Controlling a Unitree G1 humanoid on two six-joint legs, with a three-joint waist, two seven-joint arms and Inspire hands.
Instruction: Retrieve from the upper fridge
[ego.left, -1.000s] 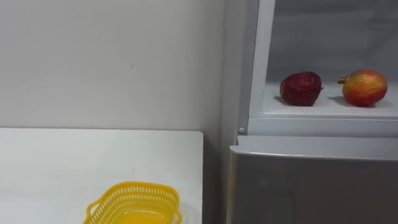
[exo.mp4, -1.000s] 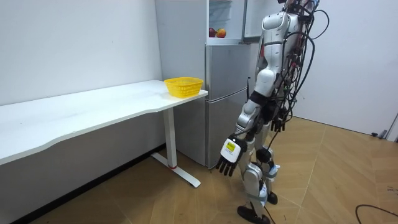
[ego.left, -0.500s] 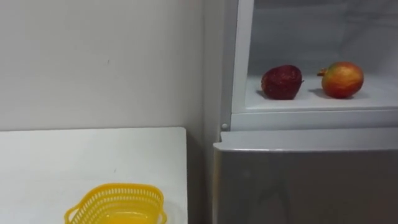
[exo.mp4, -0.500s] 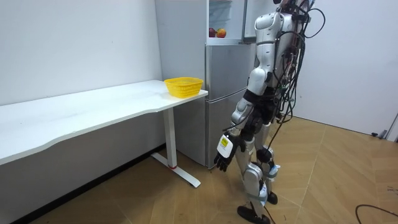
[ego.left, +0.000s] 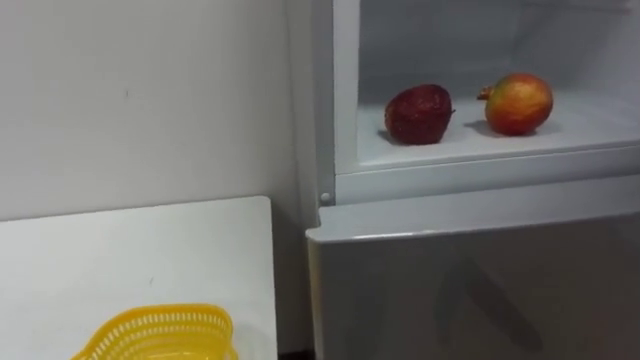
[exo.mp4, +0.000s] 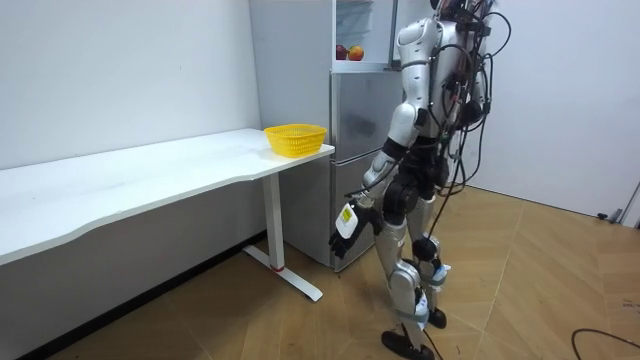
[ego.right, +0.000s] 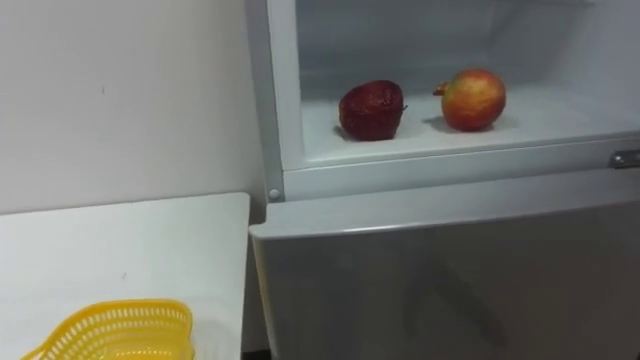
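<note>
The upper fridge compartment (ego.left: 470, 140) stands open. On its white shelf lie a dark red fruit (ego.left: 418, 114) on the left and a round red-and-yellow fruit (ego.left: 518, 103) on the right, a little apart. In the room view I stand close before the fridge (exo.mp4: 355, 150), facing it. My left hand (exo.mp4: 345, 222) hangs low beside my thigh with its fingers relaxed and nothing in it, far below the shelf.
The grey lower fridge door (ego.left: 480, 280) is closed under the shelf. To the left a white table (ego.left: 130, 250) meets the wall, with a yellow basket (ego.left: 160, 335) at its near corner beside the fridge. A narrow gap separates table and fridge.
The eye view has shifted, so the fridge and fruits sit further left and closer. In the room view I have leaned slightly toward the fridge, and my right hand moved up.
</note>
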